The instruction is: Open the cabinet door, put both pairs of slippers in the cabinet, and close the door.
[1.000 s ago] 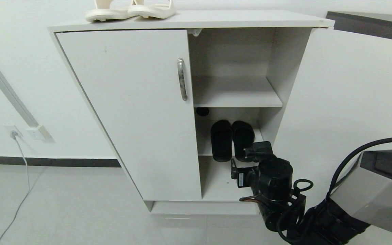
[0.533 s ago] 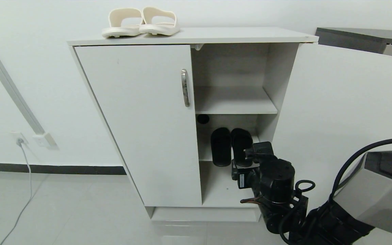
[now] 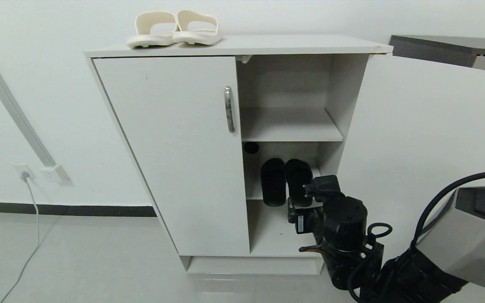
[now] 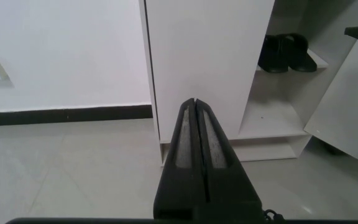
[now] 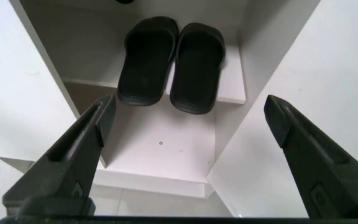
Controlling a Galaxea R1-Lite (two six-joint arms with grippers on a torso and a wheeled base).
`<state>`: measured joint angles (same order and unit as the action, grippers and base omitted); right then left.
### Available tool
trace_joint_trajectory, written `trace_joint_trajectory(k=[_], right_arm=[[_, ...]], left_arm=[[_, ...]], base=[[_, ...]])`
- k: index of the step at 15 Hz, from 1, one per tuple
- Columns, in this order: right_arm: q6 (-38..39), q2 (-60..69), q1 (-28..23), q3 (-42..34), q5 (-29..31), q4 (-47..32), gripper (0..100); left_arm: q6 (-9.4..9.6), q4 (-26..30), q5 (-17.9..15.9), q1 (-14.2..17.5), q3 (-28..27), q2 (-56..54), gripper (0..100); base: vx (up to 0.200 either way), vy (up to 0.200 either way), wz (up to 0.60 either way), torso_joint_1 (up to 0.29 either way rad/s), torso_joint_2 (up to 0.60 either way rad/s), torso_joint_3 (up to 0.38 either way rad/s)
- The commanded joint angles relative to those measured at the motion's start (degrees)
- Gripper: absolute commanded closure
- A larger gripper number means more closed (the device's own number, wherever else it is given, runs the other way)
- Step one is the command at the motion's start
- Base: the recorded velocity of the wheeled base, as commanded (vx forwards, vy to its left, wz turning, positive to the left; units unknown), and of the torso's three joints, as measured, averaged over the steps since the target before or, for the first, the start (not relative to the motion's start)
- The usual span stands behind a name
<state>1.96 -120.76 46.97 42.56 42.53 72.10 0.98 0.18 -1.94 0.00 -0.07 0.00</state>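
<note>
The black slippers (image 3: pixel 286 181) lie side by side on the middle shelf (image 3: pixel 251 187) of the cabinet (image 3: pixel 289 42), its right door (image 3: pixel 415 126) swung open. The cream slippers (image 3: pixel 174 28) sit on top. Both pairs lie as before; only the robot has shifted. The right gripper (image 5: pixel 188 106), near the black pair, has its jaws wide apart and empty. The left gripper (image 4: pixel 194 109) has its jaws pressed together, empty.

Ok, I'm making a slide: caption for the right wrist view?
Open right gripper facing the black slippers set side by side on a cabinet shelf.
</note>
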Motion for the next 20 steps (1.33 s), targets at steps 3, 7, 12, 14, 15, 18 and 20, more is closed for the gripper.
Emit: trace_joint_trajectory(k=[3,7,12,14,15,18,20], right_arm=[[-0.03,-0.35,0.05,-0.19,0.01,-0.02,0],[-0.38,-0.27,0.14,-0.9,-0.08,0.06,0],[-0.38,-0.27,0.31,-0.99,0.01,0.06,0],[-0.38,-0.27,0.31,-1.07,-0.08,0.06,0],[-0.38,-0.18,0.4,-1.07,-0.08,0.06,0],[-0.38,-0.27,0.4,-1.07,-0.08,0.15,0],[-0.38,-0.18,0.4,-1.07,-0.08,0.15,0]], left_arm=[[-0.01,-0.01,0.0,0.0,-0.01,0.09,100],[-0.01,-0.01,0.0,0.0,-0.01,0.09,100],[-0.1,-0.01,0.0,0.0,-0.01,0.09,100],[-0.1,-0.01,0.0,0.0,-0.01,0.09,100],[-0.1,-0.01,0.0,0.0,-0.01,0.09,100],[-0.1,-0.01,0.0,0.0,-0.01,0.09,100],[-0.1,-0.01,0.09,0.0,-0.01,0.09,100]], base=[[0.0,0.2,0.0,0.006,0.0,0.006],[0.0,0.2,0.0,0.005,0.0,0.001],[0.0,0.2,0.0,0.003,0.0,0.003],[0.0,0.2,0.0,0.005,0.0,0.005],[0.0,0.2,0.0,-0.002,0.0,0.007],[0.0,0.2,0.0,0.001,0.0,0.004],[0.0,0.1,0.0,-0.001,0.0,0.001]])
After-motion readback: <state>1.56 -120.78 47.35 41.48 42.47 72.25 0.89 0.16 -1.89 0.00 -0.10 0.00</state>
